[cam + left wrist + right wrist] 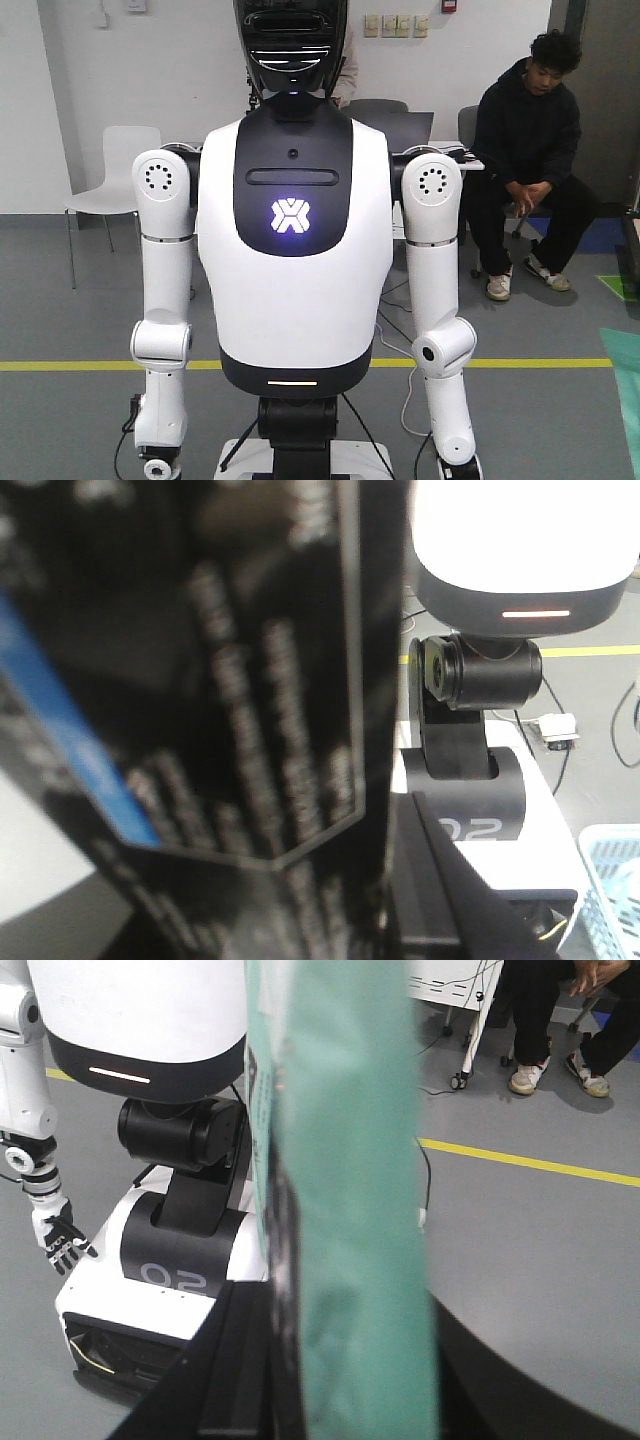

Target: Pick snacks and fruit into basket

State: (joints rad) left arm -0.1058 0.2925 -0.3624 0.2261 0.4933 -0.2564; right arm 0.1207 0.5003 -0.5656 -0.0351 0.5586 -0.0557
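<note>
In the right wrist view a teal snack pouch [350, 1210] stands upright, edge-on, filling the middle. My right gripper [345, 1370] is shut on it, with a dark finger [235, 1360] against its left side. The left wrist view is mostly covered by a black snack pouch [230, 730] with blurred pale lettering and a blue patch. My left gripper [375, 900] is shut on it; only the right finger [450, 890] shows. A corner of the light blue basket [608, 875] appears at the lower right. No fruit is in view.
A white humanoid robot [290, 230] on a wheeled base marked 02 [170, 1270] stands close in front. Behind it a person in black [525, 150] sits by a table, with a white chair [110, 190] at the left. A yellow line [60, 365] and cables [620, 720] cross the grey floor.
</note>
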